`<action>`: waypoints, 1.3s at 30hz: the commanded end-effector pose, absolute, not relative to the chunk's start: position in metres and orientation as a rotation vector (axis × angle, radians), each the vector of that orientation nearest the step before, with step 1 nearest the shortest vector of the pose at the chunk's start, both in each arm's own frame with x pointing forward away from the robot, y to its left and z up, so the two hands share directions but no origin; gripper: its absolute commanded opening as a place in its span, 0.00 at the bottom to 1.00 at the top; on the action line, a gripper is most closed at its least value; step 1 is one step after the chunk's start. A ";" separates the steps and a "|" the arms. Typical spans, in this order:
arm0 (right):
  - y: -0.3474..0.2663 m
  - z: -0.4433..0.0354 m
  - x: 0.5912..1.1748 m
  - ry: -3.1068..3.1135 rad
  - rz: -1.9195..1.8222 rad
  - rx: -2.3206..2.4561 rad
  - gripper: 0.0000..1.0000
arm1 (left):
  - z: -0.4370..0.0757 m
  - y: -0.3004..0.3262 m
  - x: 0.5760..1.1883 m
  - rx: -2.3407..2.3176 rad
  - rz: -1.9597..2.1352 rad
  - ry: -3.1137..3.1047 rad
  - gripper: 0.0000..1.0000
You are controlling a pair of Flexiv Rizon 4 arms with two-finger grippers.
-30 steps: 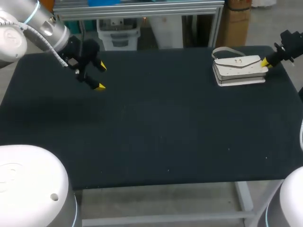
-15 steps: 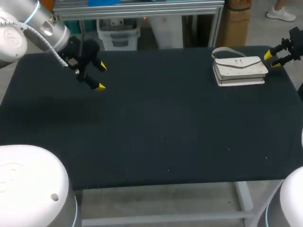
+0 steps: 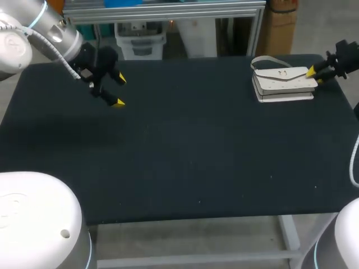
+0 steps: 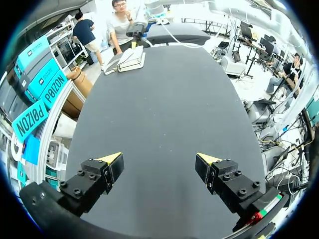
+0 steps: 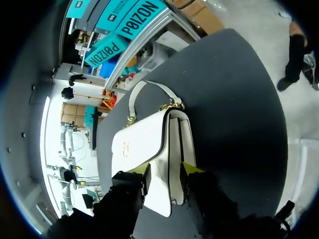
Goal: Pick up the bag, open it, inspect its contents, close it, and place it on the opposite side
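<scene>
White and lying flat, the bag [image 3: 282, 81] is found in the upper right of the head view, on the dark table [image 3: 196, 151], with its strap looped behind it toward the far edge. The right gripper [image 3: 314, 75], brought in from the frame's right edge, is set against the bag's right end. In the right wrist view that end is seen directly at the gripper (flap down, gold fittings at the strap), but whether it is clamped cannot be told. The left gripper [image 3: 119, 91] is held over the table in the upper left, well apart from the bag, fingers spread wide.
</scene>
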State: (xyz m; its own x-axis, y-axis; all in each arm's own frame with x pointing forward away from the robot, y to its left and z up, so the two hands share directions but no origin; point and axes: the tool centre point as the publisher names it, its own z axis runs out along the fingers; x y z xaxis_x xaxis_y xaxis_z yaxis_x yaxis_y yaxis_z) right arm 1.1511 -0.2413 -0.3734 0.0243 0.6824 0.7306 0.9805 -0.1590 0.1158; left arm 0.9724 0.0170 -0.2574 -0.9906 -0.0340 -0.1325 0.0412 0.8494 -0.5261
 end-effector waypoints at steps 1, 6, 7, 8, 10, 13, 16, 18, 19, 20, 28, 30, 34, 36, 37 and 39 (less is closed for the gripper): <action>-0.240 -0.375 1.157 -1.706 -0.264 -1.363 0.05 | -0.258 0.017 0.973 0.006 -0.828 2.887 1.00; -0.228 -0.372 1.152 -1.724 -0.260 -1.324 0.00 | -0.258 0.017 0.973 0.006 -0.828 2.887 1.00; -0.225 -0.372 1.150 -1.724 -0.262 -1.309 0.00 | -0.258 0.017 0.973 0.006 -0.828 2.887 1.00; -0.222 -0.371 1.149 -1.729 -0.260 -1.301 0.00 | -0.258 0.017 0.973 0.006 -0.828 2.887 1.00; -0.214 -0.369 1.145 -1.737 -0.257 -1.278 0.00 | -0.258 0.017 0.973 0.006 -0.828 2.887 1.00; -0.202 -0.366 1.138 -1.744 -0.256 -1.253 0.00 | -0.258 0.017 0.973 0.006 -0.828 2.887 1.00; -0.188 -0.364 1.130 -1.746 -0.255 -1.226 0.00 | -0.258 0.017 0.973 0.006 -0.828 2.887 1.00; -0.176 -0.363 1.124 -1.750 -0.247 -1.206 0.00 | -0.258 0.017 0.973 0.006 -0.828 2.887 1.00; -0.170 -0.363 1.120 -1.751 -0.245 -1.200 0.00 | -0.258 0.017 0.973 0.006 -0.828 2.887 1.00; -0.164 -0.363 1.118 -1.750 -0.242 -1.196 0.00 | -0.258 0.017 0.973 0.006 -0.828 2.887 1.00; -0.136 -0.363 1.096 -1.727 -0.233 -1.207 0.00 | -0.258 0.017 0.973 0.006 -0.828 2.887 1.00; -0.131 -0.363 1.090 -1.720 -0.236 -1.214 0.00 | -0.258 0.017 0.973 0.006 -0.828 2.887 1.00; -0.125 -0.360 1.080 -1.708 -0.247 -1.250 0.00 | -0.258 0.017 0.973 0.006 -0.828 2.887 1.00; -0.124 -0.358 1.075 -1.694 -0.254 -1.287 0.00 | -0.258 0.017 0.973 0.006 -0.828 2.887 1.00; -0.124 -0.357 1.073 -1.683 -0.263 -1.318 0.00 | -0.258 0.017 0.973 0.006 -0.828 2.887 1.00; -0.124 -0.356 1.072 -1.674 -0.269 -1.330 0.00 | -0.258 0.017 0.973 0.006 -0.828 2.887 1.00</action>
